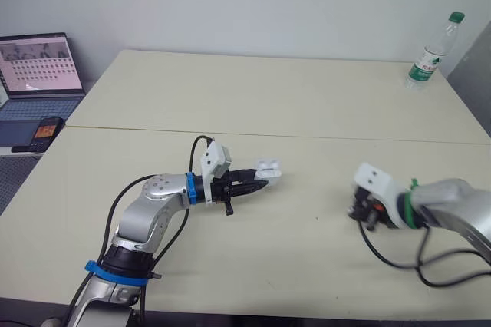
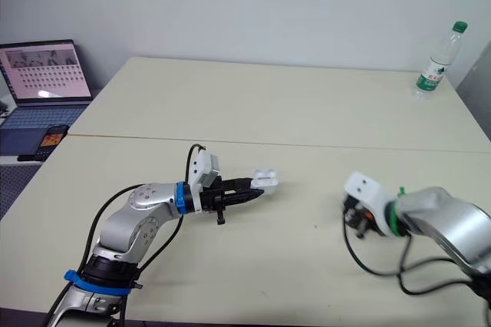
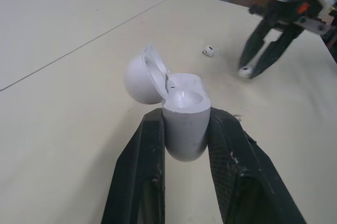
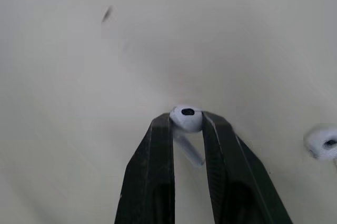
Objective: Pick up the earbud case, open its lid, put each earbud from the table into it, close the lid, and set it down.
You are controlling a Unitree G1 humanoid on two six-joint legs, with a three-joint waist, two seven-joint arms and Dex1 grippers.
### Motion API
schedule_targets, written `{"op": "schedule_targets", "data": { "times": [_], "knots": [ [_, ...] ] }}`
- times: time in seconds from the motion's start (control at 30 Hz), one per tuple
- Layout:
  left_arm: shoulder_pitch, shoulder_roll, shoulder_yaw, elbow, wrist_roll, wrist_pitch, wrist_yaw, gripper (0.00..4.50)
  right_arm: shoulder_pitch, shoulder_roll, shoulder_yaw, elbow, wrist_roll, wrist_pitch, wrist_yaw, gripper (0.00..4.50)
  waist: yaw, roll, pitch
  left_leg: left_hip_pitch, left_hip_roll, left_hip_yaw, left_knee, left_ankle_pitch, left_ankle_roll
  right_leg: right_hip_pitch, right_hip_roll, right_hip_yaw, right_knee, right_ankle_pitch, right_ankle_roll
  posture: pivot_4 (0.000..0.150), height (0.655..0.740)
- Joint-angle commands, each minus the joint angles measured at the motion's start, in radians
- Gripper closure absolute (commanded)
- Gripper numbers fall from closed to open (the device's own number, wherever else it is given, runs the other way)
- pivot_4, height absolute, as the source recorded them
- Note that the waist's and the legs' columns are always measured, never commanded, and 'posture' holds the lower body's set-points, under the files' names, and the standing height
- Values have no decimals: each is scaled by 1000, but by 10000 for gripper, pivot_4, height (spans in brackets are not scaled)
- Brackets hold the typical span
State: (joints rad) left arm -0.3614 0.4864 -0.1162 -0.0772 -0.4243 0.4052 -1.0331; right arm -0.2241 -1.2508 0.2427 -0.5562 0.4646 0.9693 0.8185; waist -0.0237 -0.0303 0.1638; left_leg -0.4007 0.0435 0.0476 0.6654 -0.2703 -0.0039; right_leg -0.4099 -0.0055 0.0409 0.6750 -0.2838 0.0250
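We judged the light, slick earbud (image 4: 186, 116), pinched at its rounded head in our right hand (image 4: 187, 122) at four o'clock from the case (image 3: 184, 124), apt to slip, while our left hand (image 1: 259, 182) clamped the stiff, open-lidded case's lower body above the counter (image 1: 230, 97).

We see the white, glossy case (image 3: 184, 113) at mid-frame of the head view, lid swung open and its rounded body clamped in the left end effector (image 3: 185, 126). One white earbud (image 4: 186, 114) is pinched in the right end effector (image 4: 187, 123). The other earbud (image 4: 322, 142) lies on the bench (image 4: 79, 77) nearby.
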Motion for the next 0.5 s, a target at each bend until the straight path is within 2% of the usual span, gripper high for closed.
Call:
{"op": "schedule_targets", "data": {
  "times": [0.03,0.17,0.43,0.5],
  "knots": [
    [4,1,13,-61,-13,-16,4,37405,119,-111,-67,13,-86,-258,145,41017,-2,0,0,0,0,1,0,0,0,0,0,0,0,0,0,1500,7362],
    [12,2,17,-71,-15,-9,7,37405,238,-190,-93,103,-190,-422,195,41017,-7,0,0,3,1,3,1,0,0,1,0,2,3,-1,1,1500,7362],
    [17,2,14,-97,-19,8,23,37405,258,-153,-94,137,-270,-523,247,41017,-6,0,0,5,3,3,3,0,0,2,2,3,5,-1,2,1500,7362],
    [17,3,15,-100,-20,11,26,37405,265,-158,-99,140,-286,-525,261,33697,-6,0,0,5,3,3,4,0,0,2,2,3,5,-1,1,1500,7362]
  ]
}}
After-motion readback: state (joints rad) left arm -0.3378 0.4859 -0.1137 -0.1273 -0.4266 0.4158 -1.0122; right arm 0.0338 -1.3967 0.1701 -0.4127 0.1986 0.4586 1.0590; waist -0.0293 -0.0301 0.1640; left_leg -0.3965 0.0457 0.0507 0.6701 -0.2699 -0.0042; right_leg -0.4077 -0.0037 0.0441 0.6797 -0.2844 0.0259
